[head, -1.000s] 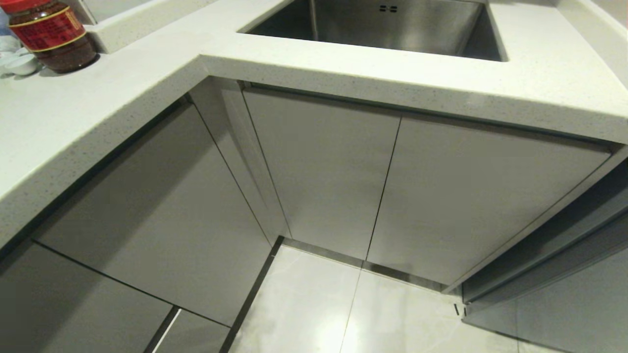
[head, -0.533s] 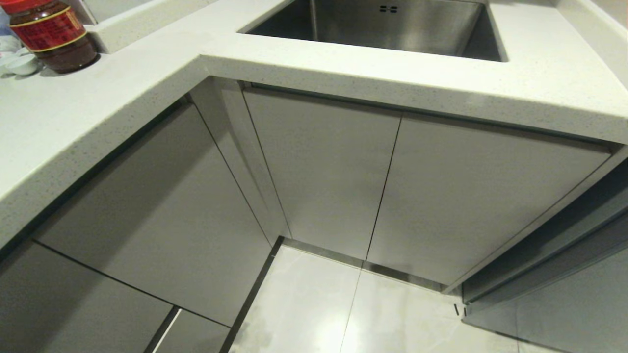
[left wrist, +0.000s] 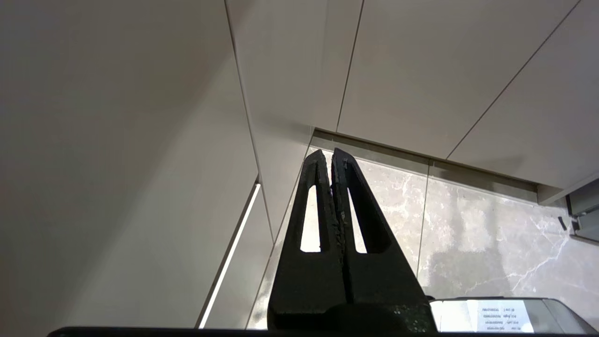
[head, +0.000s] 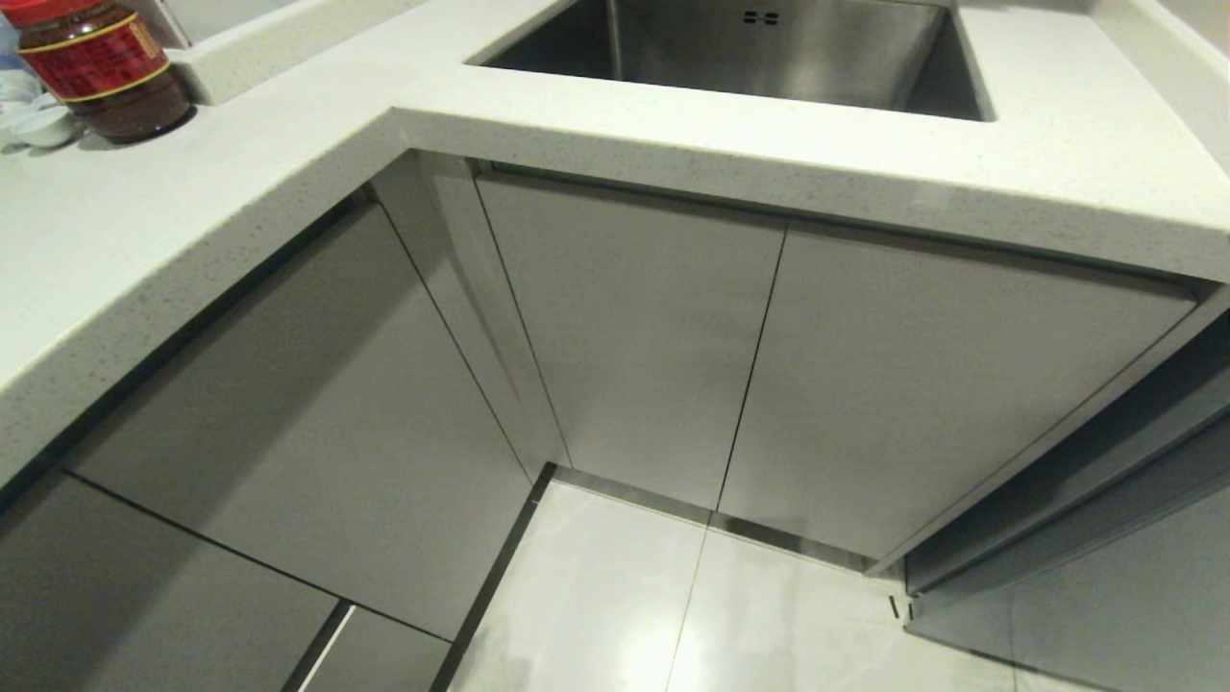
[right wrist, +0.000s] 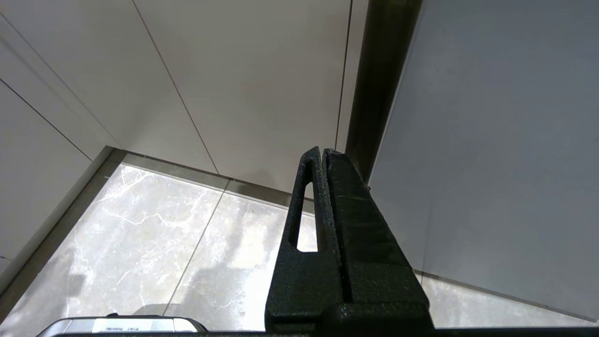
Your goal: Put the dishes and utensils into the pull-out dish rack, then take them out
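Neither the utensils nor the pull-out dish rack show in any view. The head view holds shut pale cabinet fronts under a white counter. My left gripper hangs low, shut and empty, pointing at the floor by the cabinet corner. The right gripper is likewise shut with nothing in it, near a grey panel over the floor. Both arms are outside the head view.
A steel sink is set into the counter at the back. A red-lidded jar and small white dishes stand at the counter's far left. Pale marble floor tiles lie below the cabinets.
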You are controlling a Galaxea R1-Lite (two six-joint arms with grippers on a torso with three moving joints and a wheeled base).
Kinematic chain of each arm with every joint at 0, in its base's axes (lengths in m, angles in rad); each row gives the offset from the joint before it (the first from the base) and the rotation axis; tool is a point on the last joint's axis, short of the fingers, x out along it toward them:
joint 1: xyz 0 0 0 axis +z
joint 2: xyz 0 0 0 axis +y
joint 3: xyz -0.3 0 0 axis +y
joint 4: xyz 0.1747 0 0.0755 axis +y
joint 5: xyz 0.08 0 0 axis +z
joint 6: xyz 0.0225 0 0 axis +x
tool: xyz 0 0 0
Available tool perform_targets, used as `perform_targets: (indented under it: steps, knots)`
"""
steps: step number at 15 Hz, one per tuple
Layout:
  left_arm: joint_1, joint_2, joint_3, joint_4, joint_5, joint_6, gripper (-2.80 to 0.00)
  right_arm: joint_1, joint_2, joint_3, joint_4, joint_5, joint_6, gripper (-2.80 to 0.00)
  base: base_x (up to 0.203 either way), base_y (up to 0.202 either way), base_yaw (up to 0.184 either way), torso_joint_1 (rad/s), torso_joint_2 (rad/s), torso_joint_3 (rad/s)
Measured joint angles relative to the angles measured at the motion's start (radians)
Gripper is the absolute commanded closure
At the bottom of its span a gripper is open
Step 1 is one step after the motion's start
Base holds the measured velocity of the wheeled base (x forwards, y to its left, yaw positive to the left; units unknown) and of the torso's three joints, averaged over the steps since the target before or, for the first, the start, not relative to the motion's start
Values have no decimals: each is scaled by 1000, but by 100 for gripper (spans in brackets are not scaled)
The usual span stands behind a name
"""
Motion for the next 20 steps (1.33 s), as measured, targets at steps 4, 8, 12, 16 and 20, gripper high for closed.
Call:
perform_targets:
  steps: [4, 8, 12, 16, 20]
  knots:
    - [0, 0, 0, 0, 1, -1, 0, 0, 0, 0, 0, 0, 0, 0, 0, 0, 0, 0, 0, 0]
    - [0, 0, 0, 0, 3, -4, 0, 0, 0, 0, 0, 0, 0, 0, 0, 0, 0, 0, 0, 0]
    - [0, 0, 0, 0, 4, -7, 0, 0, 0, 0, 0, 0, 0, 0, 0, 0, 0, 0, 2, 18]
    - [0, 0, 0, 2, 3, -3, 0, 0, 0, 0, 0, 0, 0, 0, 0, 0, 0, 2, 6, 164]
    - [0, 0, 0, 2, 2, 0, 0, 0, 0, 0, 0, 0, 0, 0, 0, 0, 0, 1, 5, 201]
